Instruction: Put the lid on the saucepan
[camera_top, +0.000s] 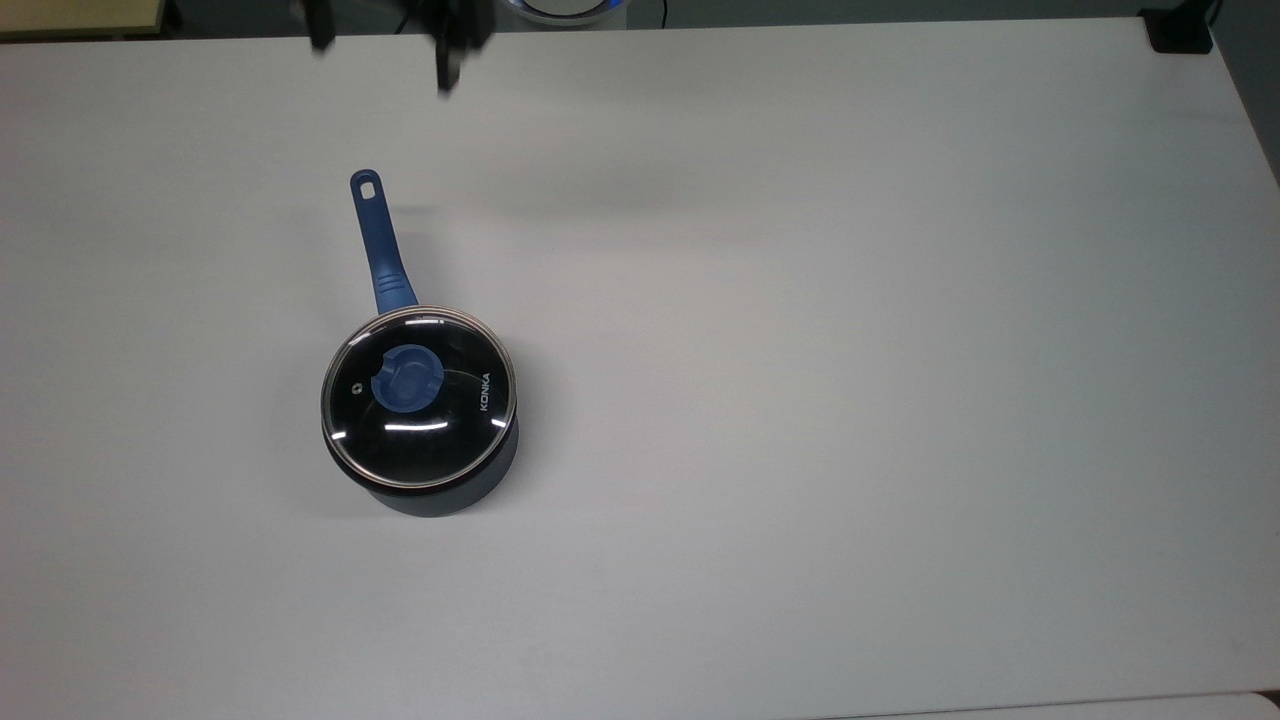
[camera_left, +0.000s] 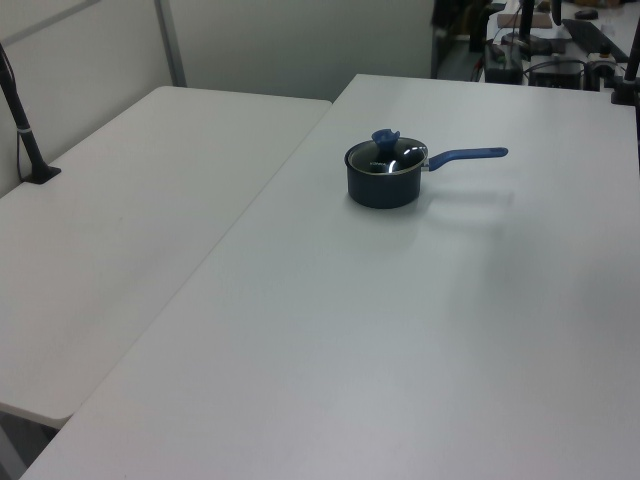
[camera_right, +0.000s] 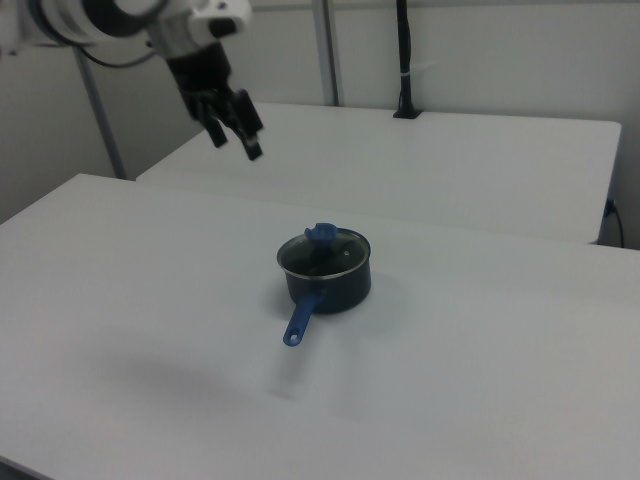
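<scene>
The dark saucepan (camera_top: 440, 495) stands on the white table (camera_top: 800, 400), its blue handle (camera_top: 378, 240) pointing toward the top view's upper edge. The glass lid (camera_top: 440, 425) sits flat on the saucepan's rim with its blue knob (camera_top: 407, 379) at the centre. My gripper (camera_top: 385, 45) is open and holds nothing, high up at the top view's upper edge, well clear of the pan. In the right view the gripper (camera_right: 235, 146) hangs above and to the left of the saucepan (camera_right: 335, 290) and lid (camera_right: 340, 258). The left view shows the covered saucepan (camera_left: 380, 190).
A second white table (camera_left: 120, 200) adjoins on the left view's left, with a black post (camera_left: 20, 110) clamped at its edge. Dark equipment (camera_left: 540, 40) stands beyond the table's far end. Wide bare tabletop surrounds the pan.
</scene>
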